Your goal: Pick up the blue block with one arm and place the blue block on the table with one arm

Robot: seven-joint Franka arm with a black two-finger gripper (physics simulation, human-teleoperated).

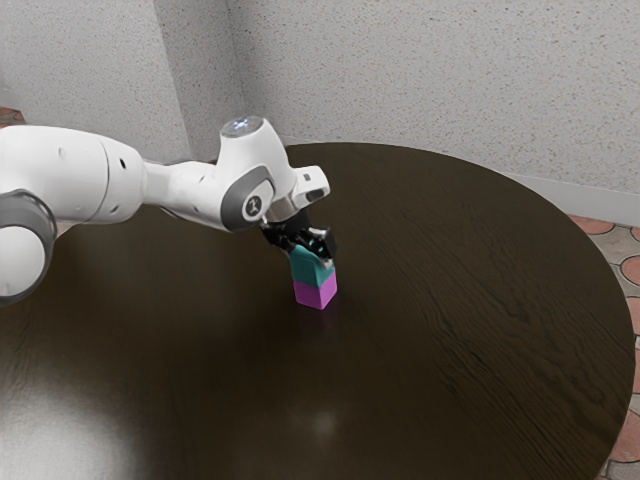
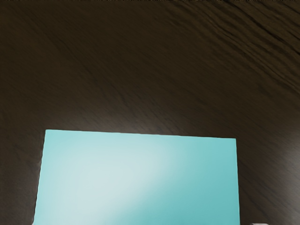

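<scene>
My black gripper (image 1: 306, 243) is right at the top of the blue-green block (image 1: 311, 268), which sits on a magenta block (image 1: 316, 293) in the middle of the exterior view. Part of the upper block's top is hidden behind the hand. The magenta block is upright on the dark table (image 1: 450, 290). From the wrist camera, the smooth top of the blue-green block (image 2: 140, 180) looms large, close under the hand.
Dark wood of the round table (image 2: 140, 61) extends around the stack. Its curved rim passes along the exterior view's right, and a speckled wall (image 1: 420, 80) rises behind it.
</scene>
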